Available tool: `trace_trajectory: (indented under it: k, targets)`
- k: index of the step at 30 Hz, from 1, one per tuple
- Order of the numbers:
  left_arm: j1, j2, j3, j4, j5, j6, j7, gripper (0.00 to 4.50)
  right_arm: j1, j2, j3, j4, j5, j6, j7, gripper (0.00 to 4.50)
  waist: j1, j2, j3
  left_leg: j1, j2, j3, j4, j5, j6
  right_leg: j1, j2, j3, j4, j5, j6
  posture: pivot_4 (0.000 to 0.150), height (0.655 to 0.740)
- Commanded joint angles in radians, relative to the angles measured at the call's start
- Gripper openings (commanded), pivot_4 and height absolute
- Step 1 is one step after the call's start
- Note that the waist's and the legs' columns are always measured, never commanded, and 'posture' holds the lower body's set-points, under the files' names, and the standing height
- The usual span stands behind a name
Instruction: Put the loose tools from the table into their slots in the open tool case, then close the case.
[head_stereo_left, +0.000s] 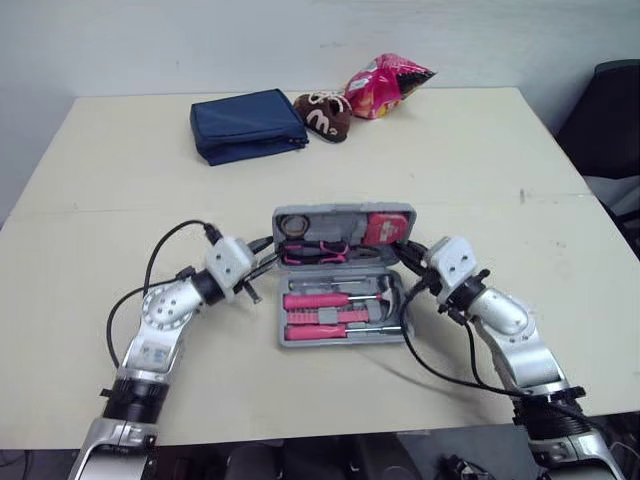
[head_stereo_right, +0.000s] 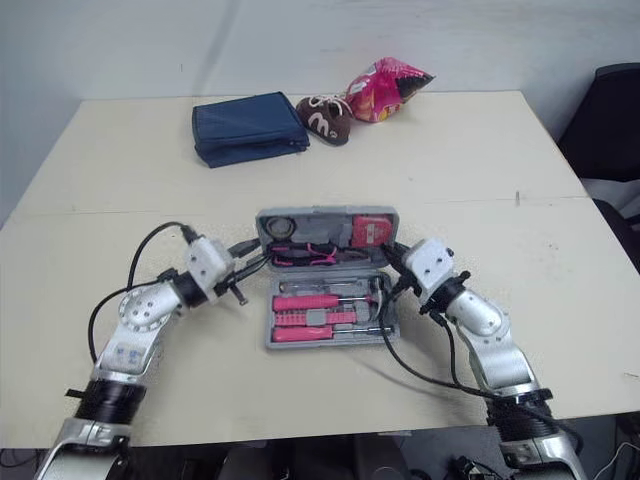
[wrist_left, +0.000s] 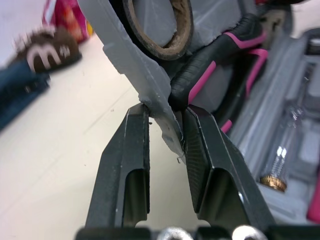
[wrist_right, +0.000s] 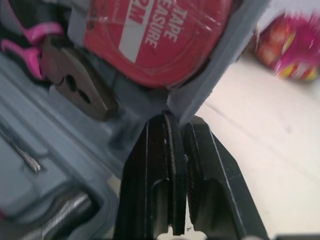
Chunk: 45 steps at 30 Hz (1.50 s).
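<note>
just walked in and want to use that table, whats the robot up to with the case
The robot looks set to close the tool case. Its left gripper pinches the left edge of the half-raised lid, and its right gripper pinches the right edge. The pink-handled tools lie in the lower half's slots, with the tape measure and pliers seated in the lid. A blue pouch and a pink snack bag lie at the table's far side.
</note>
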Motion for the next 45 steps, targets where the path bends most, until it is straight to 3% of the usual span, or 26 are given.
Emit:
trace_trajectory:
  k: [1, 2, 7, 9, 13, 19, 22, 26, 27, 29, 35, 45]
  targets:
    - [0.064, 0.061, -0.001, 0.007, 0.06, -0.223, -0.046, 0.87, 0.038, -0.04, 0.025, 0.107, -0.126, -0.228, 0.004, 0.0, -0.001, 0.0, 0.0, 0.0, 0.0, 0.0, 0.0, 0.0, 0.0, 0.0, 0.0, 0.002, 0.0, 0.0, 0.0, 0.15, 0.74]
    - [0.079, 0.073, 0.0, 0.017, 0.057, -0.257, -0.053, 1.4, 0.043, -0.04, 0.022, 0.117, -0.115, -0.26, 0.015, 0.0, -0.001, 0.0, 0.0, 0.001, 0.0, 0.0, 0.0, 0.0, 0.0, 0.001, 0.0, 0.003, 0.0, 0.0, 0.0, 0.15, 0.74]
    - [0.151, 0.21, 0.081, 0.157, 0.1, -0.366, -0.054, 3.7, 0.135, -0.148, -0.034, 0.142, -0.238, -0.406, -0.04, 2.27, 0.0, 0.0, 0.0, 0.003, 0.001, 0.001, 0.0, 0.0, 0.0, 0.001, 0.0, 0.004, 0.0, 0.0, 0.0, 0.15, 0.74]
    - [0.192, 0.273, 0.133, 0.241, 0.059, -0.331, -0.07, 3.71, 0.208, -0.202, -0.085, 0.116, -0.248, -0.408, -0.051, 3.25, -0.001, -0.001, 0.0, 0.005, 0.001, 0.003, -0.001, 0.0, 0.0, 0.003, 0.0, 0.006, 0.001, 0.0, 0.0, 0.15, 0.74]
    - [0.235, 0.356, 0.182, 0.309, -0.053, -0.293, -0.169, 3.71, 0.373, -0.289, -0.209, 0.064, -0.148, -0.376, -0.023, 3.25, -0.001, -0.001, 0.0, 0.021, 0.002, 0.003, -0.009, -0.001, 0.0, 0.018, 0.0, 0.005, -0.007, -0.001, -0.003, 0.15, 0.74]
    - [0.089, 0.301, 0.192, 0.247, -0.263, -0.021, -0.292, 3.71, 0.57, -0.37, -0.258, -0.166, 0.23, -0.169, 0.227, 3.25, 0.017, -0.002, 0.0, 0.019, 0.0, -0.003, -0.005, -0.003, 0.003, 0.023, -0.001, -0.003, -0.009, -0.001, -0.001, 0.15, 0.74]
    - [-0.002, 0.256, 0.153, 0.224, -0.259, 0.063, -0.315, 3.71, 0.62, -0.405, -0.253, -0.317, 0.373, 0.0, 0.321, 2.39, 0.024, -0.002, 0.001, 0.018, 0.0, -0.004, -0.004, -0.003, 0.002, 0.023, -0.001, -0.003, -0.008, 0.0, -0.001, 0.15, 0.74]
    - [-0.153, 0.176, 0.029, 0.208, -0.182, 0.146, -0.353, 3.71, 0.638, -0.45, -0.185, -0.475, 0.436, 0.211, 0.398, 0.38, 0.033, -0.002, 0.0, 0.018, 0.0, -0.005, -0.002, -0.003, 0.002, 0.024, 0.0, -0.003, -0.008, 0.0, 0.0, 0.15, 0.74]
    - [-0.201, 0.144, -0.005, 0.221, -0.168, 0.182, -0.362, 3.46, 0.628, -0.448, -0.163, -0.501, 0.441, 0.258, 0.401, 0.0, 0.034, -0.003, 0.0, 0.017, 0.0, -0.006, -0.002, -0.003, 0.002, 0.025, 0.0, -0.003, -0.009, 0.0, 0.0, 0.15, 0.74]
    - [-0.283, 0.092, -0.051, 0.27, -0.13, 0.235, -0.358, 2.86, 0.597, -0.434, -0.131, -0.518, 0.415, 0.299, 0.408, 0.0, 0.038, -0.003, 0.001, 0.017, 0.0, -0.006, -0.001, -0.003, 0.003, 0.025, 0.0, -0.003, -0.01, 0.001, 0.0, 0.15, 0.74]
    - [-0.452, -0.02, -0.161, 0.453, -0.021, 0.225, -0.408, 0.03, 0.509, -0.395, -0.062, -0.513, 0.335, 0.408, 0.393, 0.0, 0.042, -0.003, 0.001, 0.016, -0.004, -0.003, 0.001, -0.003, 0.003, 0.022, 0.002, -0.003, -0.009, 0.001, 0.001, 0.15, 0.74]
    - [-0.452, -0.045, -0.177, 0.505, 0.022, 0.203, -0.476, 0.03, 0.306, -0.301, -0.016, -0.345, 0.162, 0.394, 0.371, 0.0, 0.03, -0.003, 0.001, 0.014, 0.001, 0.002, 0.002, -0.003, 0.003, 0.016, 0.002, -0.003, -0.004, 0.001, 0.001, 0.15, 0.74]
